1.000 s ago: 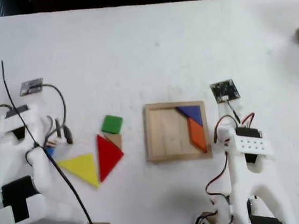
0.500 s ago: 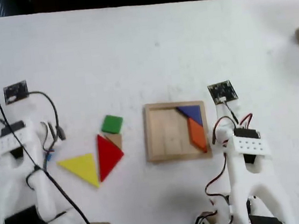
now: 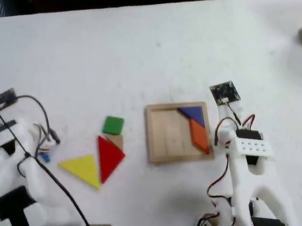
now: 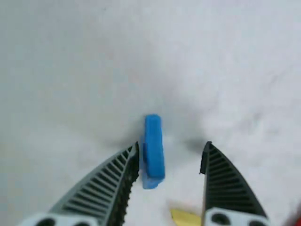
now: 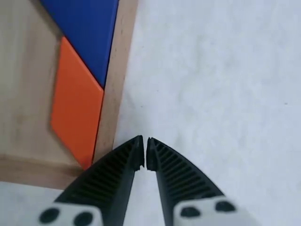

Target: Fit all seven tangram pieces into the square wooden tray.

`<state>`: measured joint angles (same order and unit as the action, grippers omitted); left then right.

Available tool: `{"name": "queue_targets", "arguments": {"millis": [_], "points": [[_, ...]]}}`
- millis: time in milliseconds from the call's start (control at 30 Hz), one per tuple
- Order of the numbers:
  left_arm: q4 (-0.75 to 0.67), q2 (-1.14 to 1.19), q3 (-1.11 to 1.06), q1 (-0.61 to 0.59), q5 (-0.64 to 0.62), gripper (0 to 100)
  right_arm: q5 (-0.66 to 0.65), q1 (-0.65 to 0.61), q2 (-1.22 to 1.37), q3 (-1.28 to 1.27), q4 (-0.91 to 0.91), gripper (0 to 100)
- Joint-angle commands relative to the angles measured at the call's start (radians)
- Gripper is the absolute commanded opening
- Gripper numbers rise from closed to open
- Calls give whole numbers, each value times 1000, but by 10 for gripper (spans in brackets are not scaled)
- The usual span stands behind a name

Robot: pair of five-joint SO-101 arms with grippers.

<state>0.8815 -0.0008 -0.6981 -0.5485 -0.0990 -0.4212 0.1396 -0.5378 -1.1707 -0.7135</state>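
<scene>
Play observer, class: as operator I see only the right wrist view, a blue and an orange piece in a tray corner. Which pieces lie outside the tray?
Observer: In the high view a yellow triangle, a red triangle, a green square and a tan piece lie on the table beside the wooden tray.
Operator: What about the other arm?
Observer: The left gripper is open around a small blue piece standing on edge; one finger appears to touch it, the other is apart.
Operator: How full is the tray?
Observer: Mostly bare wood; the dark blue triangle and orange piece sit along the side farthest from the loose pieces.
</scene>
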Motion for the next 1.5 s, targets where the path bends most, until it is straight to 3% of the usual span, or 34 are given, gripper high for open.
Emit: {"name": "queue_targets", "arguments": {"millis": [0,900,1100,1467], "points": [[9,1,57,-12,-41,226,12,-8,-30,6,18,18],[18,10,38,74,-64,221,12,-10,-30,6,19,18],[0,10,38,74,-63,144,12,-10,-30,6,19,18],[-5,10,38,73,-61,143,12,-10,-30,6,19,18]]}}
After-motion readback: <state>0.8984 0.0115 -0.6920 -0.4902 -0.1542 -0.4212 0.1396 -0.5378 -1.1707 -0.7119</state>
